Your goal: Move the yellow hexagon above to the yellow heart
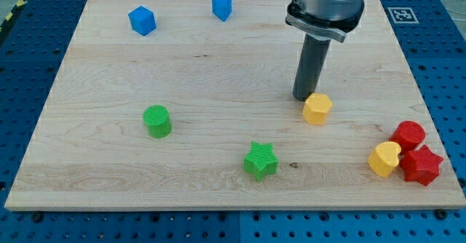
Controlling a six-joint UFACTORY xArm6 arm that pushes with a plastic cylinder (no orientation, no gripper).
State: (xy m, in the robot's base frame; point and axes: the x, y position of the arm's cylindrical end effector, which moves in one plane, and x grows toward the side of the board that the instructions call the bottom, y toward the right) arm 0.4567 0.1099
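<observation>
**Camera view: tip set behind the yellow hexagon**

Going left to right, my tip stands just at the upper-left edge of the yellow hexagon, seemingly touching it, probably so a push would send it toward the view's right. No claw exists here, only the rod. The hexagon is a small, faceted, matte yellow block on the table. The yellow heart lies well to the lower right, against red blocks.

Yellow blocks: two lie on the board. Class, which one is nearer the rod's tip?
The yellow hexagon, just below my tip near the board's middle. The yellow heart sits far off at the view's right, against the red blocks.
</observation>
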